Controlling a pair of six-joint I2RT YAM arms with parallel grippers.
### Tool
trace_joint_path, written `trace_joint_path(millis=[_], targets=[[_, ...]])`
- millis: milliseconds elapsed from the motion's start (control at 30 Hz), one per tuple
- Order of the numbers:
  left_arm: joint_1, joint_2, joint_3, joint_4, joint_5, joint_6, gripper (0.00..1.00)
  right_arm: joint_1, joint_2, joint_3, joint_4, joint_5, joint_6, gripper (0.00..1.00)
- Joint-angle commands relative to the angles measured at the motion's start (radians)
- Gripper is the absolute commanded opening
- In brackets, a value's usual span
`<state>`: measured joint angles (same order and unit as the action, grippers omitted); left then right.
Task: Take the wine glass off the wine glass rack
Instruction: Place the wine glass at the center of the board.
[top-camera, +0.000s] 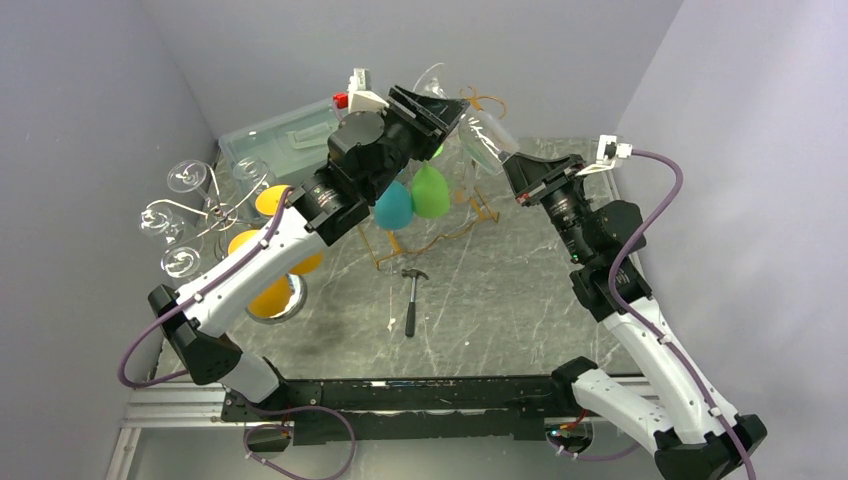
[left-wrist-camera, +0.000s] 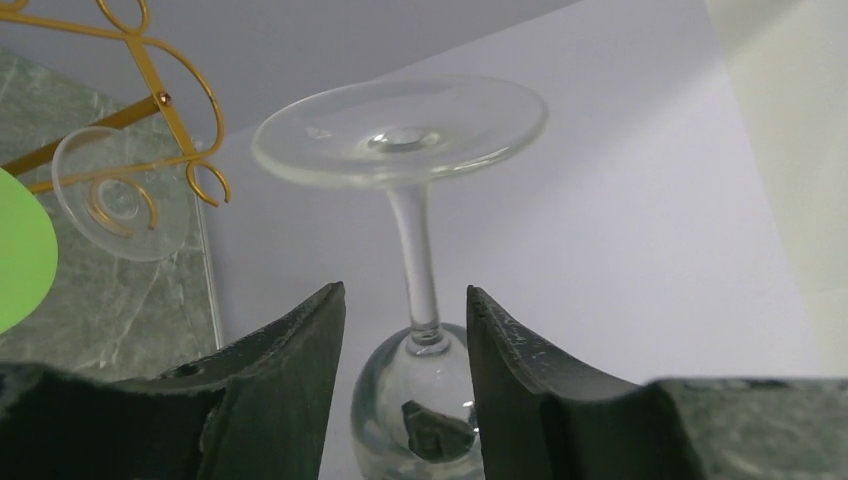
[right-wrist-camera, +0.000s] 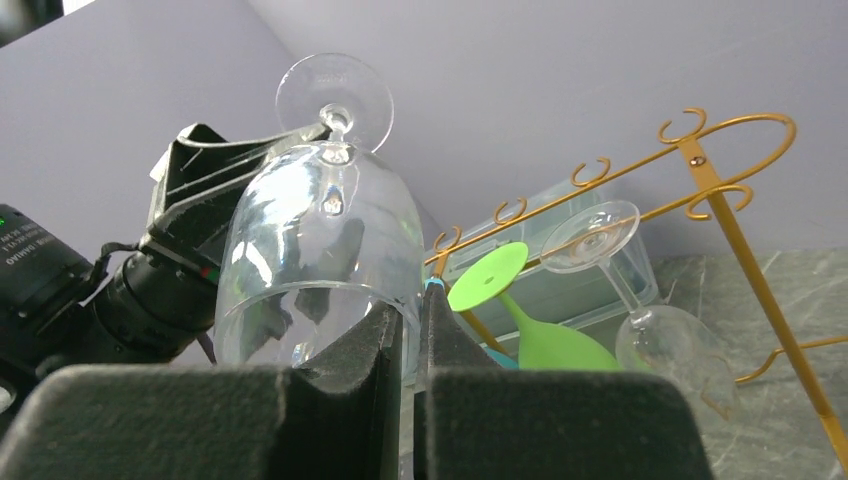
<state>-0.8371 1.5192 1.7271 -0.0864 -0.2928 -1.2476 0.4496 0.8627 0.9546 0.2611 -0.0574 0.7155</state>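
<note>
A clear wine glass (top-camera: 478, 135) hangs upside down in the air, foot up, at the right end of the gold wire rack (top-camera: 480, 205). My right gripper (top-camera: 512, 165) is shut on its rim; the right wrist view shows the fingers (right-wrist-camera: 412, 305) pinching the wall of the bowl (right-wrist-camera: 320, 240). My left gripper (top-camera: 440, 110) is open by the stem. In the left wrist view its fingertips (left-wrist-camera: 405, 300) stand either side of the stem (left-wrist-camera: 410, 240) without touching it. The foot is clear of the rack's hooks (left-wrist-camera: 150, 70), not touching them.
A green glass (top-camera: 430, 192), a teal glass (top-camera: 393, 205) and another clear glass (right-wrist-camera: 660, 340) hang on the rack (right-wrist-camera: 720, 190). Several clear glasses (top-camera: 185, 215) and yellow ones (top-camera: 275, 290) are at the left. A plastic bin (top-camera: 280, 140) is at the back. A hammer (top-camera: 412, 298) lies mid-table.
</note>
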Motion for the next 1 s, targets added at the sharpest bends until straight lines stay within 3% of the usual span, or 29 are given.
trace_joint_path(millis=[0, 267, 433, 633, 967], targets=[[-0.006, -0.040, -0.011, 0.036, 0.043, 0.067, 0.57, 0.004, -0.038, 0.076, 0.021, 0.055, 0.001, 0.00], [-0.021, -0.067, -0.024, 0.045, 0.087, 0.195, 0.87, 0.004, -0.024, 0.165, -0.118, 0.200, -0.024, 0.00], [-0.027, -0.094, -0.019, 0.007, 0.126, 0.293, 0.99, 0.005, 0.018, 0.260, -0.232, 0.289, -0.051, 0.00], [-0.028, -0.165, -0.042, -0.065, 0.149, 0.473, 1.00, 0.004, 0.093, 0.423, -0.456, 0.447, -0.085, 0.00], [-0.028, -0.225, 0.006, -0.320, 0.255, 0.829, 0.99, 0.003, 0.219, 0.653, -0.936, 0.729, -0.114, 0.00]])
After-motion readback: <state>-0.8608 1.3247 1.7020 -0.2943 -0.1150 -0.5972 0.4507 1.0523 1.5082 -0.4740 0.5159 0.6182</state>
